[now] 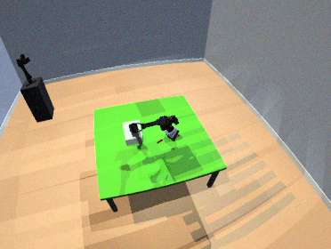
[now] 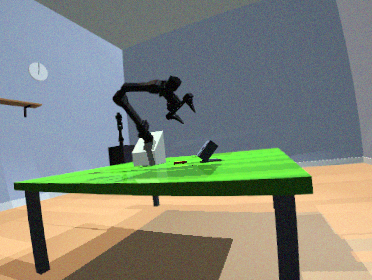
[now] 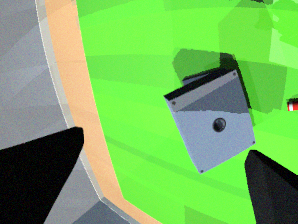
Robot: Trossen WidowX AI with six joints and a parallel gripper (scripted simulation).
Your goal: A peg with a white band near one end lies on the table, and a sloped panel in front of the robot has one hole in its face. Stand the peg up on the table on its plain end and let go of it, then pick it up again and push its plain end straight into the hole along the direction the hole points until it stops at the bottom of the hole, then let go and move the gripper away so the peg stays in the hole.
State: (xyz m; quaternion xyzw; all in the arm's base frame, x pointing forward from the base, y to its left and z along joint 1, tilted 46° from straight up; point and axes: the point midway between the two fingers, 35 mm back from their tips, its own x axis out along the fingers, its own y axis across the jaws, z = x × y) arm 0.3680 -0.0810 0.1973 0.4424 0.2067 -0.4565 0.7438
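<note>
A red peg (image 1: 159, 140) (image 2: 180, 162) (image 3: 295, 105) lies flat on the green table. In the wrist view it is cut off by the right edge, and its white band shows near the end toward the panel. The grey-blue sloped panel (image 1: 172, 133) (image 2: 207, 150) (image 3: 200, 135) stands beside the peg, with one dark round hole (image 3: 219, 124) in its face. My gripper (image 1: 173, 124) (image 2: 189, 117) (image 3: 167, 148) is wide open and empty, high above the table near the panel. In the wrist view the panel shows mostly between the fingers, and the peg lies beyond the right finger.
A white block (image 1: 129, 134) (image 2: 159, 142) stands by the arm's base on the green table (image 1: 107, 178) (image 2: 240, 180). Another dark arm stands on a black pedestal (image 1: 37, 100) on the floor, away from the table.
</note>
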